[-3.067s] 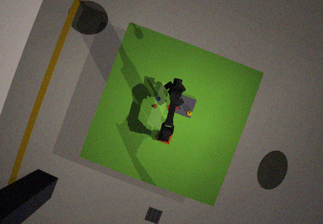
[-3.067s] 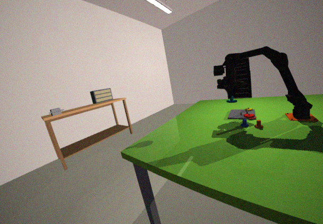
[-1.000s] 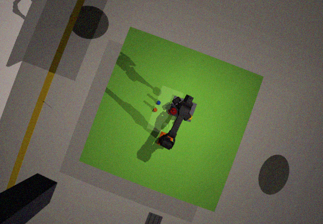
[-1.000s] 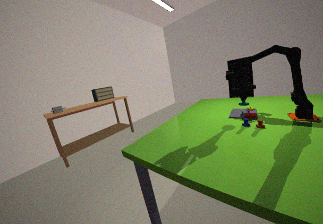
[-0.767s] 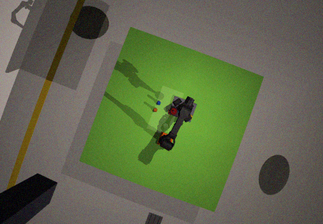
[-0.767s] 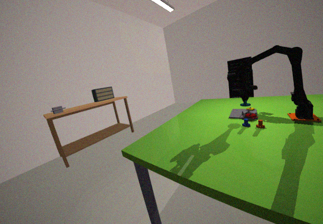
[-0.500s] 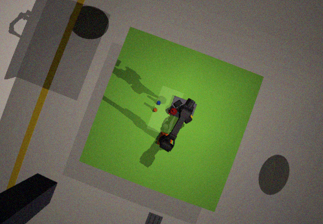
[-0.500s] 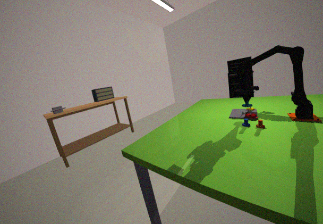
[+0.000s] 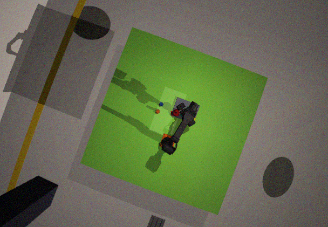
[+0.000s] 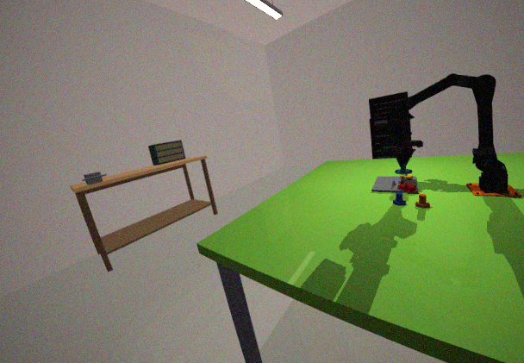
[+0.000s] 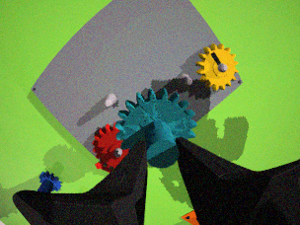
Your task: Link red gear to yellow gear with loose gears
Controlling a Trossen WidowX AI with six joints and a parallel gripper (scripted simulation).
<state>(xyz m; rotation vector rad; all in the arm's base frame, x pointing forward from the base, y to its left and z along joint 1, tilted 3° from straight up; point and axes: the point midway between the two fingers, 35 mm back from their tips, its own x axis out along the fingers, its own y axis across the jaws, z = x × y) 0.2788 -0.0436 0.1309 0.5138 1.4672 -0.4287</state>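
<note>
While the gripper (image 10: 403,165) (image 11: 161,144) grips the teal gear (image 10: 403,171) (image 11: 157,118) (raised) | blue gear (image 9: 161,104) (image 10: 399,199) (image 11: 49,182) stands off the board (image 9: 178,102) (image 10: 383,184) (image 11: 133,44)

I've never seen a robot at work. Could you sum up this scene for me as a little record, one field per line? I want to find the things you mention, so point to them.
Gripper (image 10: 403,165) (image 11: 161,144): shut on the teal gear (image 10: 403,172) (image 11: 157,115), above the board
Board (image 9: 178,101) (image 10: 381,184) (image 11: 123,44): grey, with pegs
On pegs: red gear (image 10: 407,188) (image 11: 105,148), yellow gear (image 11: 211,75)
Loose on table: blue gear (image 9: 161,104) (image 10: 399,199) (image 11: 49,182), orange gear (image 9: 157,111) (image 10: 422,202)
Empty pegs in wrist view: two visible
Chain from red to yellow: unfinished
</note>
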